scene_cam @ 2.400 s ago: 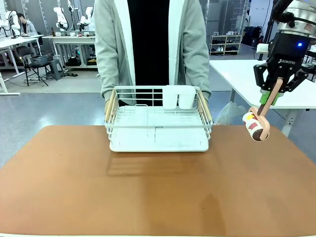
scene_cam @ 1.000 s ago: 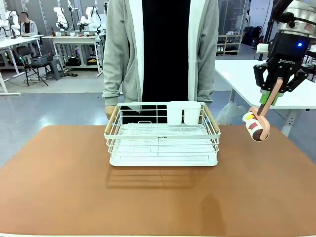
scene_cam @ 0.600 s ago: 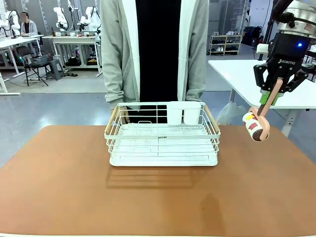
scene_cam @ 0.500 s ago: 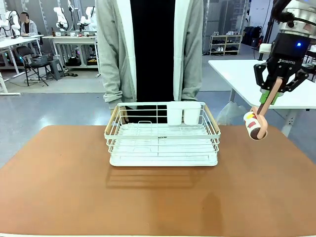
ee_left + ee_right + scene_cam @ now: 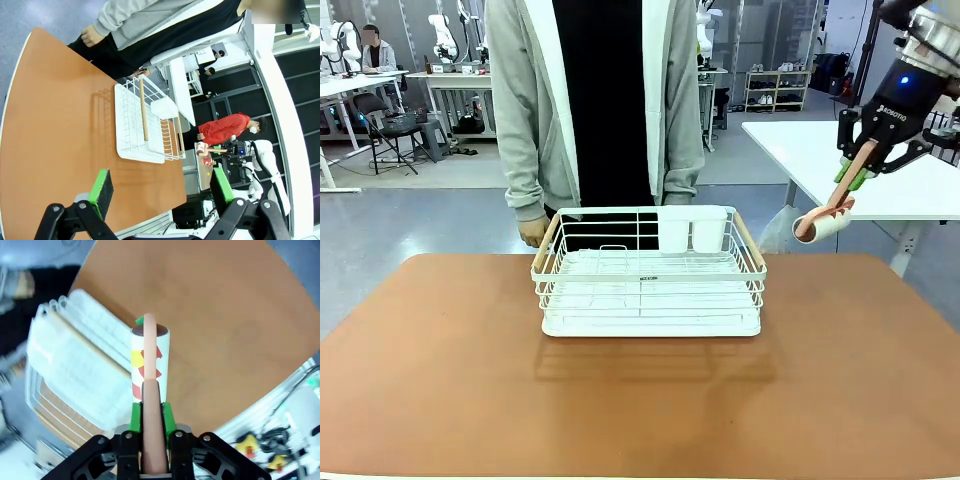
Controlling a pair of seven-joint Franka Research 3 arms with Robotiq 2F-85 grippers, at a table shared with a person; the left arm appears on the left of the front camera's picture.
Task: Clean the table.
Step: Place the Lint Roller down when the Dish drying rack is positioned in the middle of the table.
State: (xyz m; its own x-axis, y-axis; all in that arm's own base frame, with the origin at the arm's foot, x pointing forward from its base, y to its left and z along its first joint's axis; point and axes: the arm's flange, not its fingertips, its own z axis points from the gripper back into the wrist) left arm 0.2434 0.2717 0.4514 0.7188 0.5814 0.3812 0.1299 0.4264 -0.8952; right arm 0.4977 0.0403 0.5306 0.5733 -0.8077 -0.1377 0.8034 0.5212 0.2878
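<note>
Front view: reddish-brown table (image 5: 640, 400) spread across the lower frame, long axis running left to right, rounded far corners toward the person (image 5: 595, 100). White wire dish rack (image 5: 648, 272) resting on the far middle of the top, long side parallel to the table's far edge, two white cups (image 5: 692, 228) in its back right corner. Person's hand (image 5: 532, 232) just beside the rack's left rear corner. Right gripper (image 5: 855, 178) raised past the table's far right corner, clamped on the pink handle of a lint roller (image 5: 823, 222); roller head hanging lower and toward the rack, clear of the tabletop.

Right wrist view: green pads pressed tight against the handle, roller drum pointing straight away from the fingers, table and rack beneath it.

Left wrist view: left gripper (image 5: 160, 192) spread wide with nothing between the pads (image 5: 101, 186), high above the table's near side; table and rack seen rolled sideways.
</note>
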